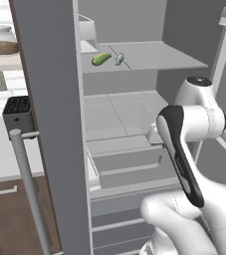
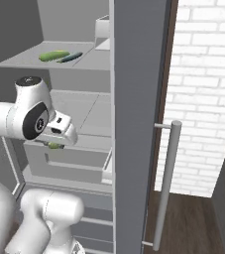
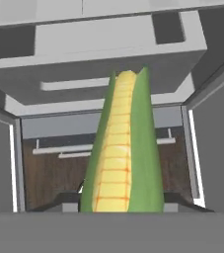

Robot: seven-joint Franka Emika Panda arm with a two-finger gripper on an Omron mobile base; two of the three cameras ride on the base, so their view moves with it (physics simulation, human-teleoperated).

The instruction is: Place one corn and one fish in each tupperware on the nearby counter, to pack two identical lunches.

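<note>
Pincer (image 3: 121,205): clamped on a corn cob (image 3: 122,153), seen in the hand view.
Fridge shelf (image 1: 149,59): second corn (image 1: 101,59), fish (image 1: 119,59).
Writing: none legible.

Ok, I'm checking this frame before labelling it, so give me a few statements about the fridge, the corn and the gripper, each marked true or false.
1. The gripper holds a corn. True.
2. The fridge door is shut. False: it stands open, with the shelves in sight.
3. A green item and a small grey-blue one lie on the upper fridge shelf. True.
4. The corn has been stripped of its husk. False: green husk flanks the yellow kernels.
5. A dark toaster stands on the counter. True.
</note>
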